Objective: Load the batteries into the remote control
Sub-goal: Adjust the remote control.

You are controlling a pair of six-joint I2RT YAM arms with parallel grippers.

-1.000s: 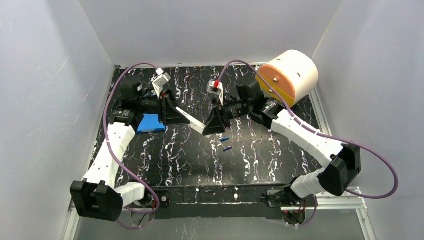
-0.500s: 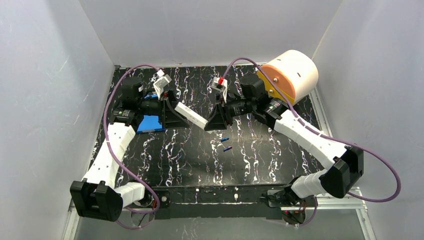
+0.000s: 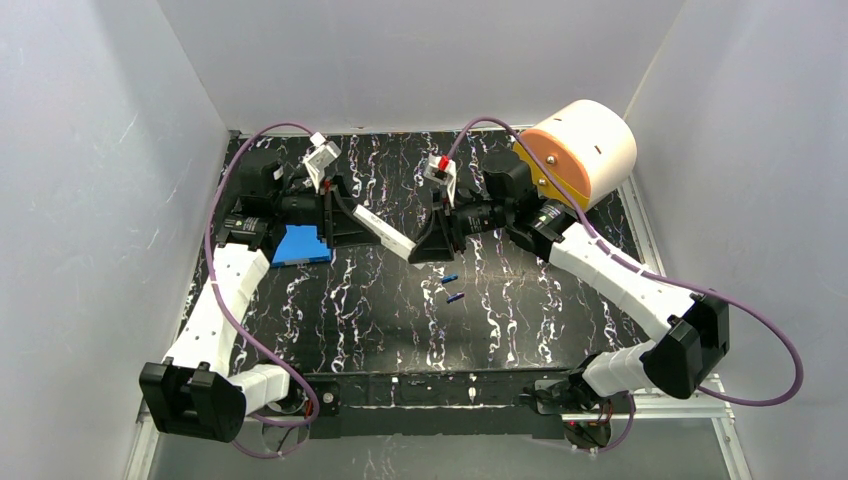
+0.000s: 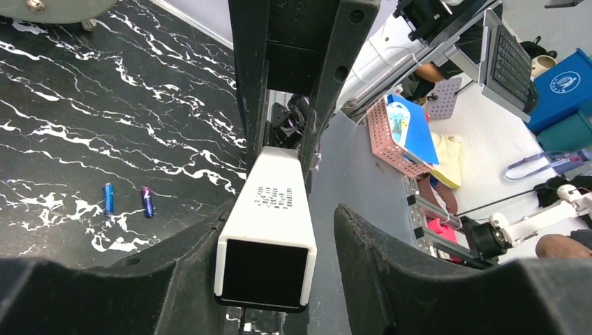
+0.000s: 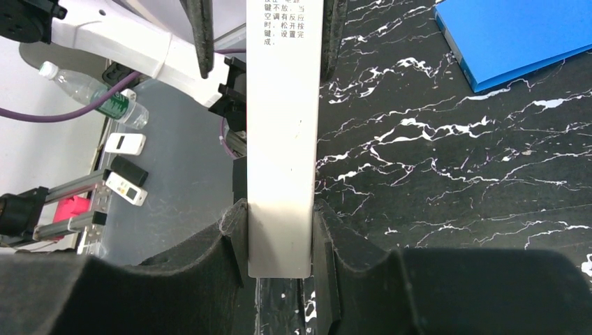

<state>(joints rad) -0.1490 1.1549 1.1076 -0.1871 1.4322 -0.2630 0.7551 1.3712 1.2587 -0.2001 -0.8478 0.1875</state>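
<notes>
The remote control (image 3: 385, 232) is a slim white bar held above the table between the two arms. My right gripper (image 3: 427, 243) is shut on one end of it, and both pads press its sides in the right wrist view (image 5: 281, 230). My left gripper (image 4: 286, 216) stands open around the other end of the remote control (image 4: 269, 223), which lies against the left finger with a gap to the right finger (image 4: 363, 237). The two blue batteries (image 3: 450, 279) (image 3: 455, 297) lie on the black table below the right gripper, and both batteries (image 4: 108, 197) (image 4: 147, 201) show in the left wrist view.
A flat blue pad (image 3: 302, 245) lies on the table under the left arm. A large cream-and-orange drum (image 3: 578, 150) stands at the back right. Grey walls close in the marbled black table (image 3: 380, 330) on three sides.
The left jaws have come off the remote, spreading wide and then narrowing partway. The right gripper kept its grip and shifted slightly back.
</notes>
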